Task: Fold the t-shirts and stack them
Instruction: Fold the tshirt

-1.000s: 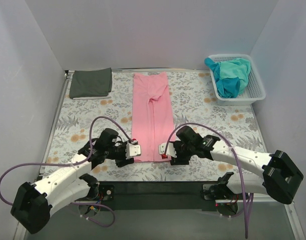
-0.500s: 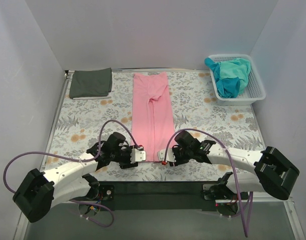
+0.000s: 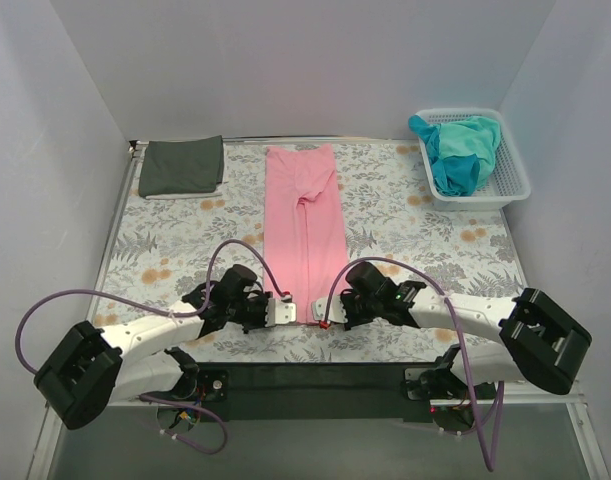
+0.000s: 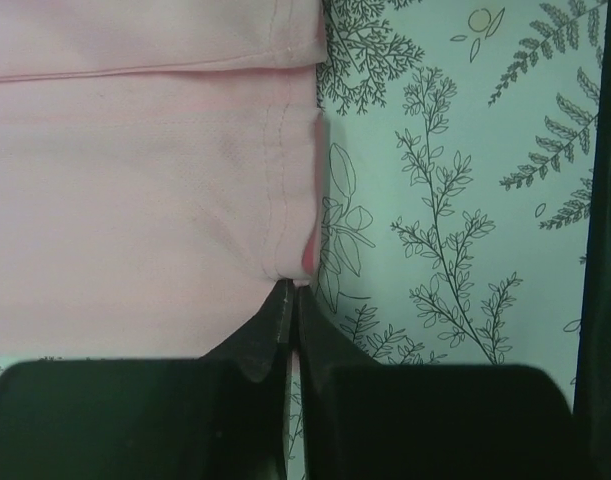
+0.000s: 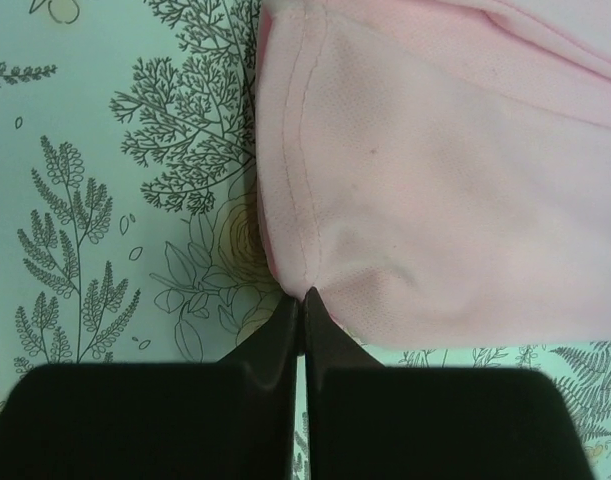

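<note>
The light pink t-shirt [image 3: 303, 230] lies as a long narrow strip down the middle of the floral tablecloth [image 3: 405, 220]. My left gripper [image 3: 288, 311] is shut on its near left hem corner; in the left wrist view the pink cloth [image 4: 145, 200] puckers at the closed gripper tips [image 4: 292, 290]. My right gripper [image 3: 323, 317] is shut on the near right hem corner, the pink cloth [image 5: 435, 180] bunching at its gripper tips [image 5: 303, 295]. A folded dark grey t-shirt [image 3: 182, 166] rests at the far left. The teal t-shirt [image 3: 460, 155] is crumpled in the basket.
The white mesh basket [image 3: 515, 185] stands at the far right corner. White walls close in the table on three sides. The black mounting strip [image 3: 315, 375] with both arm bases runs along the near edge.
Both grippers lowered to the pink shirt's near hem corners and closed on them. The shirts and basket have not moved.
</note>
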`<state>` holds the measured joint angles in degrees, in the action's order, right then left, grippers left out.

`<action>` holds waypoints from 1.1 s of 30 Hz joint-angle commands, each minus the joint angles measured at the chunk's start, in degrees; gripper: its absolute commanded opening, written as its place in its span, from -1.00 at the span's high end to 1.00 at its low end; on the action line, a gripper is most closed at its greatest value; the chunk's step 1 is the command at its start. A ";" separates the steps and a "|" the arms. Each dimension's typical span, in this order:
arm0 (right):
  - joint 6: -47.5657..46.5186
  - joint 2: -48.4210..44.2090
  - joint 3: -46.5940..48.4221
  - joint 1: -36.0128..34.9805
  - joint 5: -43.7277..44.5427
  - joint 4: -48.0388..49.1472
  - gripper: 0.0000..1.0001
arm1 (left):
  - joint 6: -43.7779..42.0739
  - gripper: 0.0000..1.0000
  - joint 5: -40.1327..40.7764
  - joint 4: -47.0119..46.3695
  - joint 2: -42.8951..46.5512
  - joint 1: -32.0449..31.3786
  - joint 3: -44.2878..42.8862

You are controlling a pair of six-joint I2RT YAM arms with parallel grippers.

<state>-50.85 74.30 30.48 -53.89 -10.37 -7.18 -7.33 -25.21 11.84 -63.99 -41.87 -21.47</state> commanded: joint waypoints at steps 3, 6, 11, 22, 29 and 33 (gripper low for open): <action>1.80 -3.45 0.37 -0.34 0.01 -9.68 0.97 | -1.37 1.00 0.79 11.08 5.52 -0.32 -0.93; 2.24 -8.02 1.51 -0.60 -1.23 -13.03 0.97 | -1.46 1.00 -2.82 15.65 10.62 -0.32 -2.52; 3.83 -10.67 4.15 -0.87 -0.62 -16.11 0.97 | 1.79 1.00 -2.92 17.26 13.19 -0.32 -4.80; -2.67 -5.40 11.53 5.80 2.64 -15.06 0.97 | 1.98 1.00 -0.45 12.25 8.01 3.89 -11.13; -7.33 1.10 18.38 12.13 1.14 -13.13 0.97 | -3.12 1.00 -3.35 7.60 -1.13 12.85 -17.63; -9.44 6.10 23.12 15.03 0.26 -11.55 0.97 | -4.53 1.00 -3.97 3.47 -7.02 16.46 -22.72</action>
<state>-57.08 77.93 49.21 -40.88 -9.50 -20.71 -9.19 -27.90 19.55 -69.21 -27.40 -40.14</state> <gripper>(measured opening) 0.013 0.019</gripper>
